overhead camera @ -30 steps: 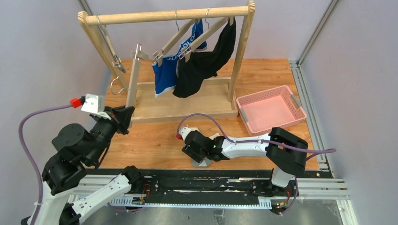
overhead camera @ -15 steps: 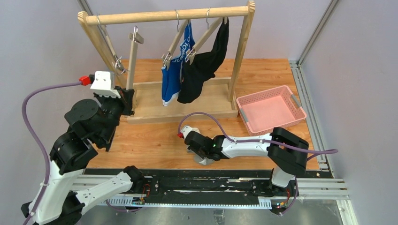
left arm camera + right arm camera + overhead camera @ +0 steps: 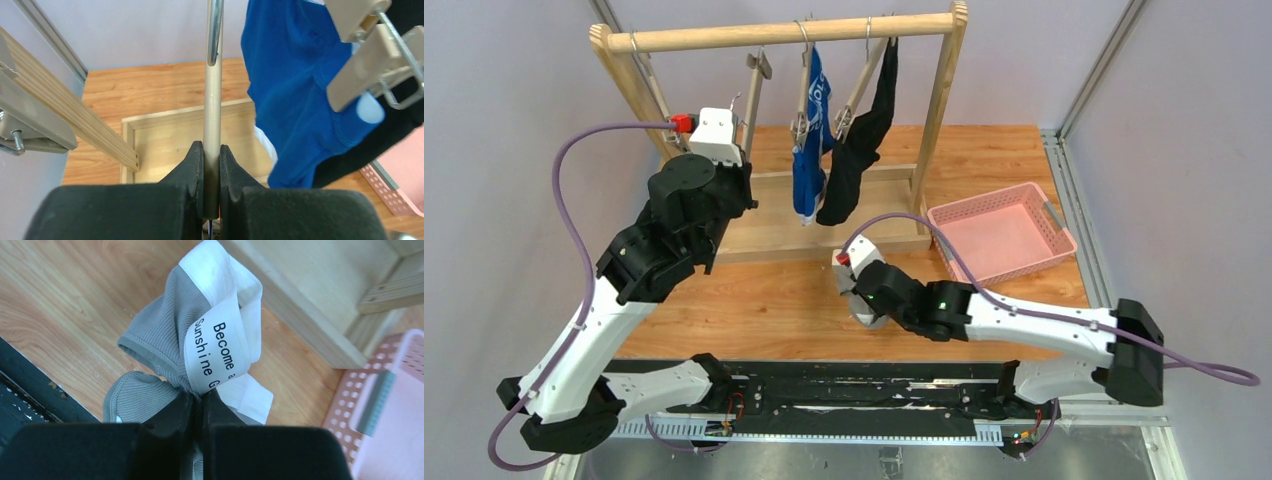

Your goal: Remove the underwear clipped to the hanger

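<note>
The grey-beige underwear (image 3: 165, 335), with a white lettered waistband (image 3: 220, 350), is bunched up just above the table, and my right gripper (image 3: 198, 396) is shut on it. From above it shows as a pale bundle (image 3: 874, 320) under that gripper (image 3: 864, 300). The blue underwear (image 3: 809, 170) and the black underwear (image 3: 854, 150) hang clipped to hangers on the wooden rack (image 3: 784, 35). My left gripper (image 3: 212, 150) is shut on the beige bar of an empty hanger (image 3: 212, 100), just left of the blue underwear (image 3: 295, 100). The clips of the blue underwear's hanger (image 3: 360, 75) show at the right.
A pink basket (image 3: 999, 235) sits on the table right of the rack; its corner (image 3: 395, 440) lies close to my right gripper. The rack's base board (image 3: 310, 305) is just beyond the grey bundle. Another empty hanger (image 3: 649, 80) hangs by the left post.
My left arm rose and swung right, carrying the empty hanger along the rod toward the blue underwear. My right gripper shut on the grey underwear and moved it toward the rack.
</note>
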`<action>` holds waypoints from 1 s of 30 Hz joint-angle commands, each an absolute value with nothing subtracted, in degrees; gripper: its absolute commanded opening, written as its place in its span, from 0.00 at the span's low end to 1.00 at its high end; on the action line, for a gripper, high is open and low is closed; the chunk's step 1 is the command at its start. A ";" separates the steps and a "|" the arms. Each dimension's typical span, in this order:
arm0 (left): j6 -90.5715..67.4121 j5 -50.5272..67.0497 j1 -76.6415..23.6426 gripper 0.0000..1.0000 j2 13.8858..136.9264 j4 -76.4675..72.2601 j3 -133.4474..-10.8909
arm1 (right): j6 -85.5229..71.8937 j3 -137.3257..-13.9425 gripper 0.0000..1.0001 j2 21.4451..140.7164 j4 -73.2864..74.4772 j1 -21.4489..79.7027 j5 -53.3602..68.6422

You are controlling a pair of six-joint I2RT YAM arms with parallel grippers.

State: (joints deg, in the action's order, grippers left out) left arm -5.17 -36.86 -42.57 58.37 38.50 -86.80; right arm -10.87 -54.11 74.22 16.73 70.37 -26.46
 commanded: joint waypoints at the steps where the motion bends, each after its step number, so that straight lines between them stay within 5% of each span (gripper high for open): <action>1: -6.09 -41.50 -42.89 0.00 58.53 32.81 -87.78 | -11.06 -53.69 0.01 66.58 21.97 71.10 -33.62; 13: -2.46 -43.13 -42.28 0.00 68.54 26.07 -97.30 | -11.67 -57.47 0.00 49.85 37.58 70.76 -60.30; 30: -3.49 -39.60 -31.05 0.00 76.02 29.16 -106.33 | -7.02 -59.55 0.01 41.19 39.37 70.04 -67.45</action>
State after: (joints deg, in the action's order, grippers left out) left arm -2.79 -41.10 -34.06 75.16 29.80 -103.35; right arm -8.71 -57.43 41.06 38.70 70.35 -64.42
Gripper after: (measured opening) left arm 0.075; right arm 0.045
